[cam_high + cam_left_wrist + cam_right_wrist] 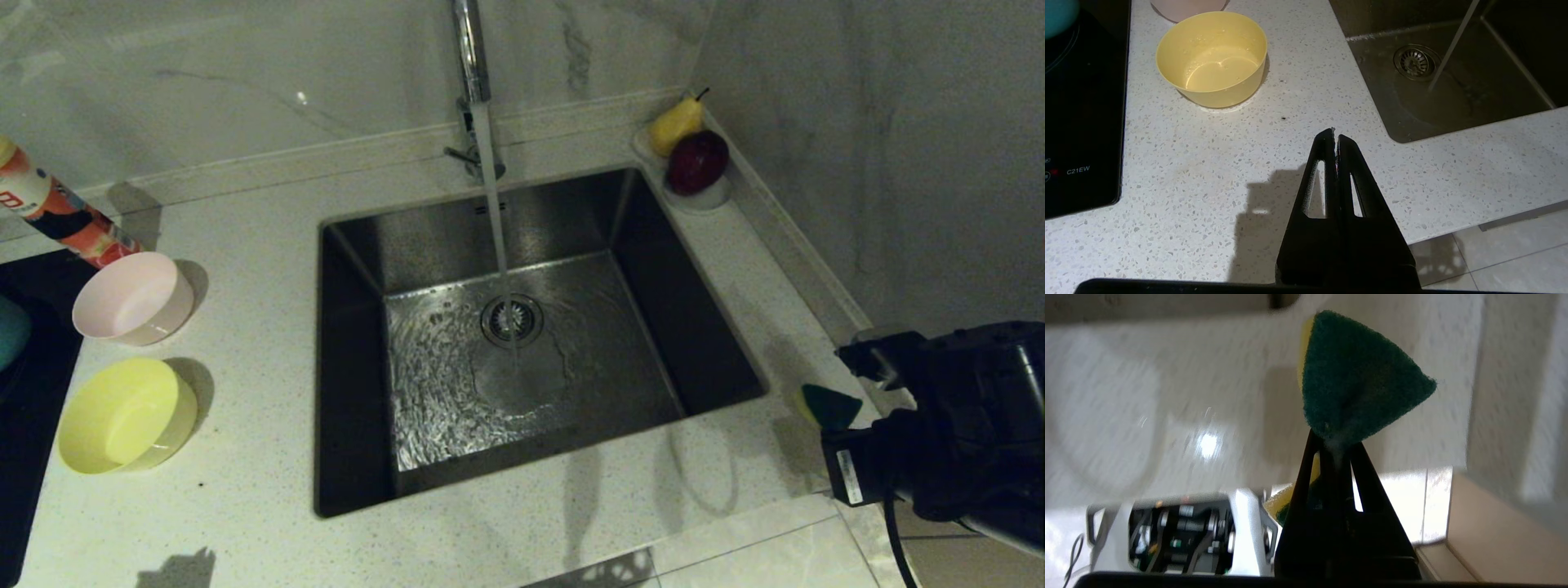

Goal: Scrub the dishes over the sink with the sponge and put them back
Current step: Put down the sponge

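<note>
The sponge [1355, 384] is held pinched in the right gripper [1336, 447], whose jaws are closed tight on its lower edge so that the dark green scouring face fans out above them and a strip of yellow foam shows along one side. In the head view the sponge [826, 406] is seen at the right, raised over the speckled white surface [522, 523] just beside the sink's right rim, with the right arm behind it at the frame's edge.

The stainless steel sink [702, 327] is set in the middle of the surface. Water is running from the chrome faucet [471, 65] in a thin stream that lands just in front of the round drain strainer [512, 319], and the basin floor is covered with rippling water.

The pale pink bowl [131, 298] and the yellow bowl [122, 416] are standing upright on the surface left of the sink, well apart from it, the pink one farther back. A little water is seen in the bottom of the yellow bowl [1212, 57]. A black cooktop [1081, 122] lies to their left.

The left gripper [1335, 132] is parked over the surface near the sink's front left corner, its jaws pressed together with nothing between them.

At the sink's far right corner, a yellow pear [674, 124] and a dark red apple [698, 161] are resting in a small white dish [709, 198].
</note>
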